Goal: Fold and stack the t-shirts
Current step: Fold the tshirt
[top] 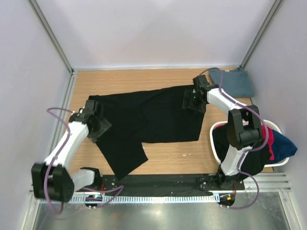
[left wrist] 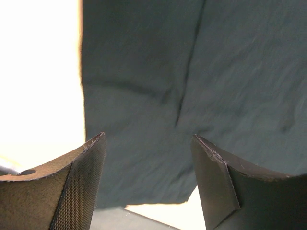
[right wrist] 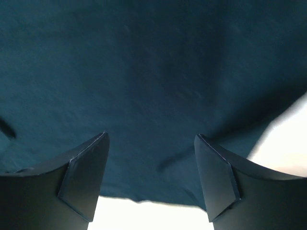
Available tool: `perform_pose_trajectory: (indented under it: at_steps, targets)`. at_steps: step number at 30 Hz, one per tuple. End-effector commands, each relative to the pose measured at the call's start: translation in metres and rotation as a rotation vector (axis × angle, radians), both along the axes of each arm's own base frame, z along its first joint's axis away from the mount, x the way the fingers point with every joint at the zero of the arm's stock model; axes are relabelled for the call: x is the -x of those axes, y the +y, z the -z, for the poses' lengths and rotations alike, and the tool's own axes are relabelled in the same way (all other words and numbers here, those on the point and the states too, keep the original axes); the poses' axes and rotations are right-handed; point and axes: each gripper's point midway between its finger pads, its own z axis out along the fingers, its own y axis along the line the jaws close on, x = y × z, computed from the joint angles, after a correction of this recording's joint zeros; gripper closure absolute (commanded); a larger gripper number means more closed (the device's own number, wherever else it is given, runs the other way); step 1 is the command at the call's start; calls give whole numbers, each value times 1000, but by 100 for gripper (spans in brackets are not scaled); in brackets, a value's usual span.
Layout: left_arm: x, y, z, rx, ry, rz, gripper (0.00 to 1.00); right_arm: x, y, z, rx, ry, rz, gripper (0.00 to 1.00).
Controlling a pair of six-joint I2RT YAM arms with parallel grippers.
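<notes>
- Top view: the large black t-shirt (top: pixel 158 115) is lying spread and somewhat crooked across the middle of the table (top: pixel 172 155), not yet folded. A slate-blue t-shirt (top: pixel 237 81) is sitting folded in the far right corner. The other t-shirts (top: pixel 280 146) are waiting in the white basket (top: pixel 214 141) at the right edge. One looks done, and most is remaining.
- Left wrist view: the left gripper (left wrist: pixel 148 184) is hovering over the shirt's left edge, jaws spread, pinching nothing.
- Right wrist view: the right gripper (right wrist: pixel 151 184) is hovering over the dark cloth, jaws spread and empty. Whether its tips are touching the fabric is hard to tell.

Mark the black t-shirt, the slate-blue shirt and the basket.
black t-shirt (top: pixel 153 115), top view, middle of its body
slate-blue shirt (top: pixel 238 82), top view, centre of the folded cloth
basket (top: pixel 213 140), top view, white left rim
</notes>
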Motion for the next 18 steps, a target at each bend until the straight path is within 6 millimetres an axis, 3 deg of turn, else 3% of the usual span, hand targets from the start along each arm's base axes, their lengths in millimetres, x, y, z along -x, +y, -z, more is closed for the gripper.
perform_pose_trajectory:
  at_steps: [1,3,7,13,15,16,17,18]
  targets:
    - [-68,1,-6,-48,-102,33,28,-43,16,-5,-41,-97,17,23]
    - [-93,5,3,-91,-94,58,29,-52,15,8,-23,-86,31,23]
    - [-114,21,25,-99,-57,63,30,-59,12,28,12,-52,46,23]
    - [-139,44,66,-34,-20,31,32,-77,10,38,43,-40,89,23]
    - [-153,50,69,-33,-24,38,32,-83,6,46,73,-34,107,23]
    - [-157,50,80,-23,-3,44,33,-92,4,42,85,-54,125,23]
    - [-161,50,85,-19,2,50,33,-93,3,51,96,-34,131,22]
    - [-173,56,81,-21,-17,46,33,-97,3,52,99,-36,138,22]
